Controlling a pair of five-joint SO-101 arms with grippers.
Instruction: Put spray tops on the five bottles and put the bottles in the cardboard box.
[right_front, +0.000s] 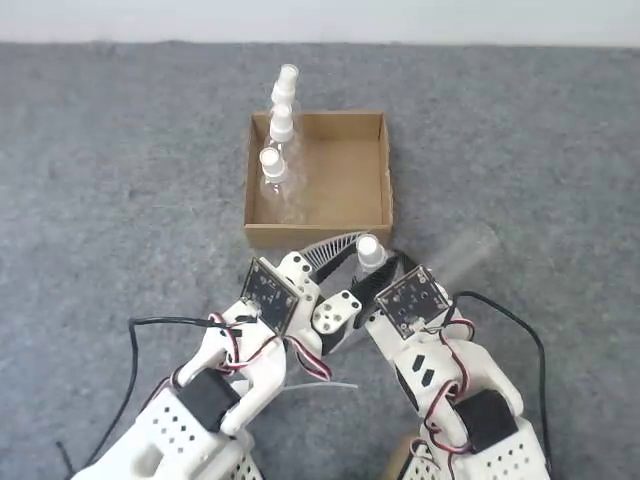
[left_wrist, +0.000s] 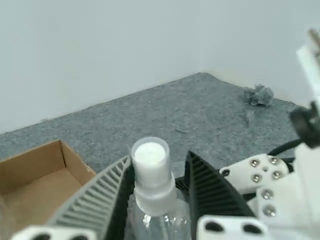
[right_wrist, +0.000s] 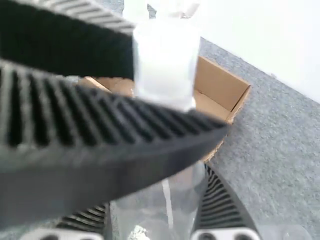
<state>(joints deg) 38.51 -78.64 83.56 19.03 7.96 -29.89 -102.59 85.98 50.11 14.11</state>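
Trouble is likeliest at the wall of the cardboard box (right_front: 318, 236). The right claw (left_wrist: 159, 165) is closed on the bottle (left_wrist: 155, 222) below its spray top (left_wrist: 149, 152), holding it upright near the table's middle, just nearside of that wall; a low carry could catch the base on the cardboard. The left claw (right_front: 378, 275) sits at the top; whether it grips I cannot tell, and a pull from it might skew the top. Three capped bottles (right_front: 281, 125) crowd the box wall nearest the table's left edge, so a careless lowering could topple them.
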